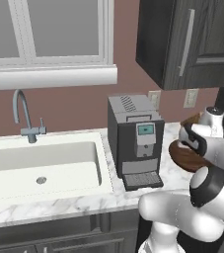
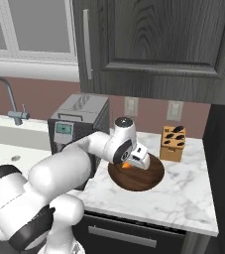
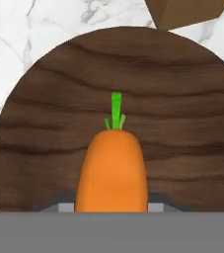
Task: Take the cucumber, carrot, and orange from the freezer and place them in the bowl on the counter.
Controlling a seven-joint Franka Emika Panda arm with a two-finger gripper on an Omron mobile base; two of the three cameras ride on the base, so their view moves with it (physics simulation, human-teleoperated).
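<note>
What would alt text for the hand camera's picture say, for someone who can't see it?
A bright orange carrot with a small green top, held in the robot's gripper, hangs over the dark wooden bowl. White marble counter surrounds the bowl, and a corner of the tan knife block pokes in at the top.

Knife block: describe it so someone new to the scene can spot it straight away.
Start at the dark grey coffee machine on the white marble counter; moving away from the sink, you pass the round dark brown wooden bowl. Just beyond it, against the wall under the right-hand outlet, stands the small tan wooden knife block. It is the one light, boxy thing there, with dark handles sticking out of its top.
</note>
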